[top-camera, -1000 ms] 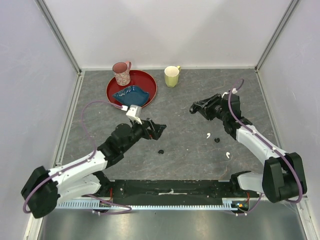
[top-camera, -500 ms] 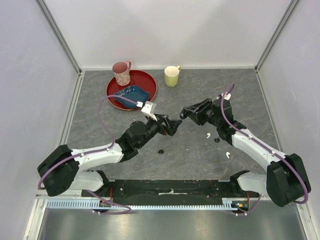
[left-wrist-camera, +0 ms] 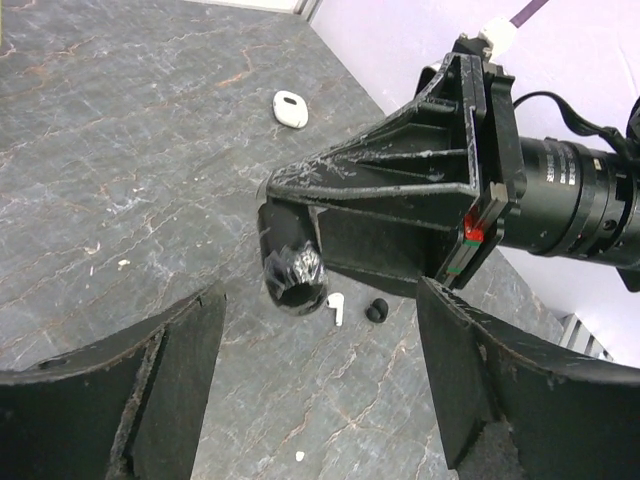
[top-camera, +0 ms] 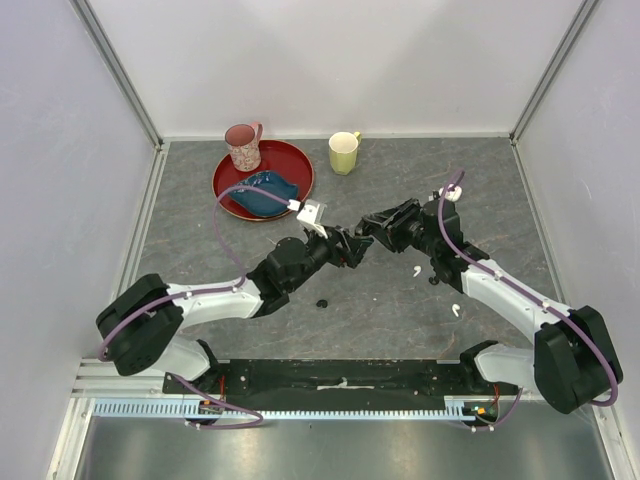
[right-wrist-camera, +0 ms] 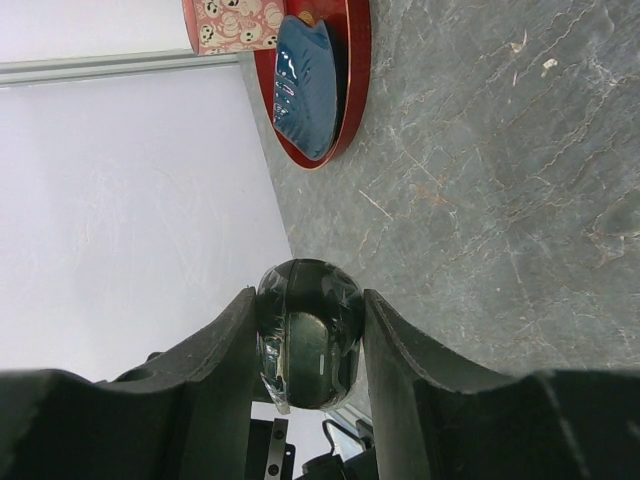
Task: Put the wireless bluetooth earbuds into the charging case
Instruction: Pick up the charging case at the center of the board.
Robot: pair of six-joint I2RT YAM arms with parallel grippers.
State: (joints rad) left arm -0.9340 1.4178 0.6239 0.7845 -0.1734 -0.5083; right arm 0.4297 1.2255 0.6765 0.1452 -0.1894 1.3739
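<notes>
Now your left gripper [top-camera: 352, 247] has swung from the left-centre of the overhead view into the middle. Its tips sit just beside those of the right gripper [top-camera: 378, 226], which has come leftward to meet it. Your left fingers are spread with nothing between them, though they have begun to narrow from their widest. Your right gripper stays clenched on a dark rounded object [right-wrist-camera: 308, 338], glossy and wrapped-looking; I cannot tell what it is. In the left wrist view that object hangs at frame centre, ahead of your spread fingers and above the table [top-camera: 380, 180].

None of this has touched the task's own things. One earbud [left-wrist-camera: 335, 309] lies on the table at lower centre of the left wrist view, just beside a small black bit [left-wrist-camera: 377, 311]. What looks like the charging case [left-wrist-camera: 290, 108] lies at upper centre of that view, well apart from the earbud, and neither has shifted. You will find the second earbud on the table near your right arm in the overhead view.

My read is that you are lining up a handover of the dark object from right to left, so insertion has not begun. Until your right gripper is free, it can pick up neither earbud nor case.
</notes>
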